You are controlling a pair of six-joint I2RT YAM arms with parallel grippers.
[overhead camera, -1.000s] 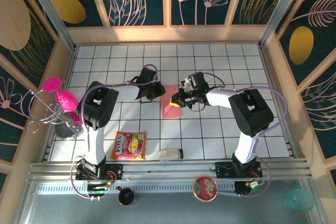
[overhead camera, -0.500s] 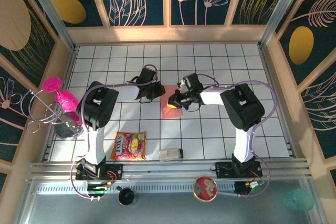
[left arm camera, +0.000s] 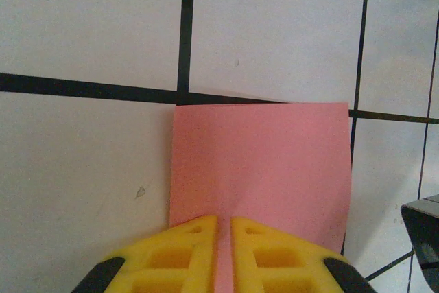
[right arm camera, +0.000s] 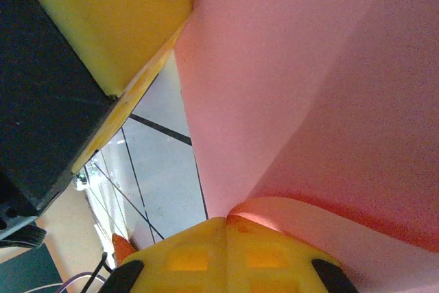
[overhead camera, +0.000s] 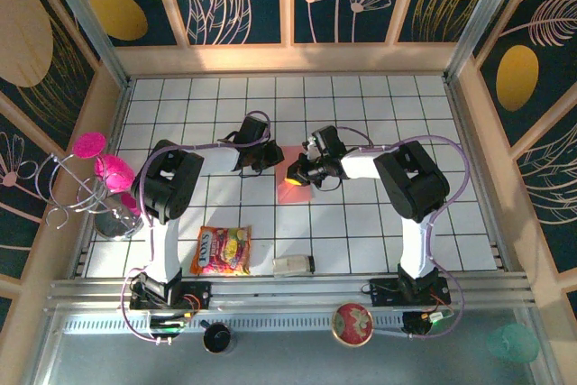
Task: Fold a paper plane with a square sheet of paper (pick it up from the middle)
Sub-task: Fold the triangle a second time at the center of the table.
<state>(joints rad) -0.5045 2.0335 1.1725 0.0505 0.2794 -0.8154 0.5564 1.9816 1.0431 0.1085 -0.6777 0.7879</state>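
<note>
The square sheet of paper (left arm camera: pixel 260 162) is salmon pink. In the left wrist view it lies across the white tiles, its near edge running into the narrow slit between my left gripper's (left arm camera: pixel 224 221) yellow fingers, which are still slightly open. In the right wrist view the sheet (right arm camera: pixel 274 66) rises in a curved fold, and my right gripper (right arm camera: pixel 226 221) is shut on a curled edge of it. From above, the left gripper (overhead camera: pixel 268 160) and right gripper (overhead camera: pixel 297 173) meet at mid-table. Between them a small strip of the paper (overhead camera: pixel 291 154) shows.
An orange-yellow snack packet (overhead camera: pixel 222 251) and a small grey-white object (overhead camera: pixel 294 265) lie near the front edge. A wire stand with magenta round pieces (overhead camera: pixel 99 173) stands at the left wall. On the front rail sit a red disc (overhead camera: pixel 352 324) and a black knob (overhead camera: pixel 216 338).
The right gripper has moved left and slightly back toward the left gripper, carrying its edge of the paper over. Less pink shows from above. The left gripper has stayed put.
</note>
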